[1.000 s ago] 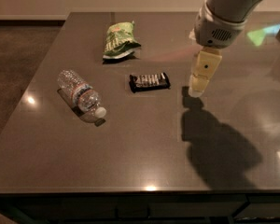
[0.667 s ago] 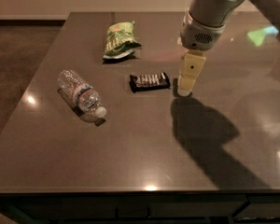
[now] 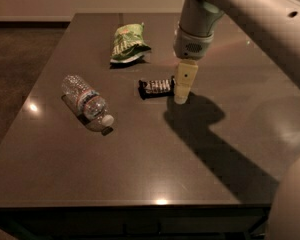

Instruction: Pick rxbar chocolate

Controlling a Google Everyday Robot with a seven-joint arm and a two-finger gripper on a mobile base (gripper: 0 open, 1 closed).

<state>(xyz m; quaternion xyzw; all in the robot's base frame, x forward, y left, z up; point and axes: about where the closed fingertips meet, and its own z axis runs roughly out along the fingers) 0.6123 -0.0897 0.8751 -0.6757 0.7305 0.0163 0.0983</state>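
Note:
The rxbar chocolate (image 3: 157, 88) is a small flat black wrapper with pale lettering, lying flat near the middle of the dark table (image 3: 140, 174). My gripper (image 3: 182, 95) hangs from the arm coming in from the upper right. Its pale fingers (image 3: 185, 80) point down just at the bar's right end, close above the table. Seen edge on, the fingers hold nothing.
A green snack bag (image 3: 127, 43) lies behind the bar toward the far edge. A clear water bottle (image 3: 87, 102) lies on its side to the left. The arm's shadow falls on the table to the right of the bar.
The gripper has moved left and down toward the table, from well right of the bar to right beside its right end. The objects have not moved.

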